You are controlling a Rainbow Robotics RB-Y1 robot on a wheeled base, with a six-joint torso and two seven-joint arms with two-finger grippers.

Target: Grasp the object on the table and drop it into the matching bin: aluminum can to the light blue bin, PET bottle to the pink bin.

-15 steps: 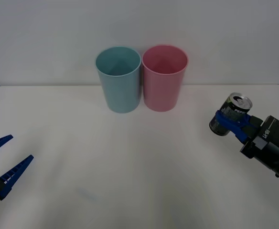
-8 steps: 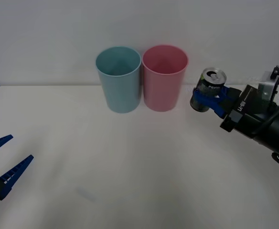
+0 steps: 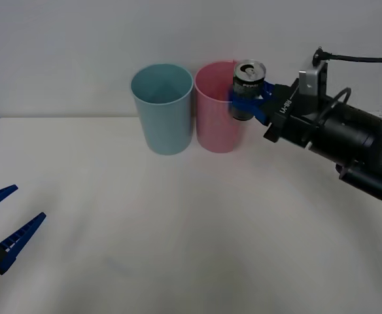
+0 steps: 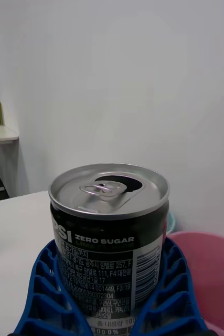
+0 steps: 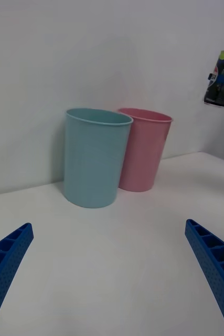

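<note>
Far lower left of the front view, the left gripper [image 3: 1, 226] is parked well above the table [image 3: 178, 248], fingers spread wide with nothing between them. Upper middle stands the light blue bin [image 3: 163, 108], and touching or just beside it on the right is the pink bin [image 3: 218, 108]. Right at the pink bin's right rim, the aluminum can [image 3: 247, 88] is up in the air, roughly upright, with the right gripper [image 3: 248, 101] clamped around its lower body; that arm reaches in from the right edge.

The tab's popped open, so the can is probably empty: light, thin-walled, easy to dent, smooth and a bit slippery. A mid-to-low body grip like this looks right, with no need to squeeze hard.

The catch: the pink bin sits between the can and the blue one, so the can has to clear pink's mouth entirely before letting go. The rims are close together, so it's easy to clip one or drop into the wrong cup.
</note>
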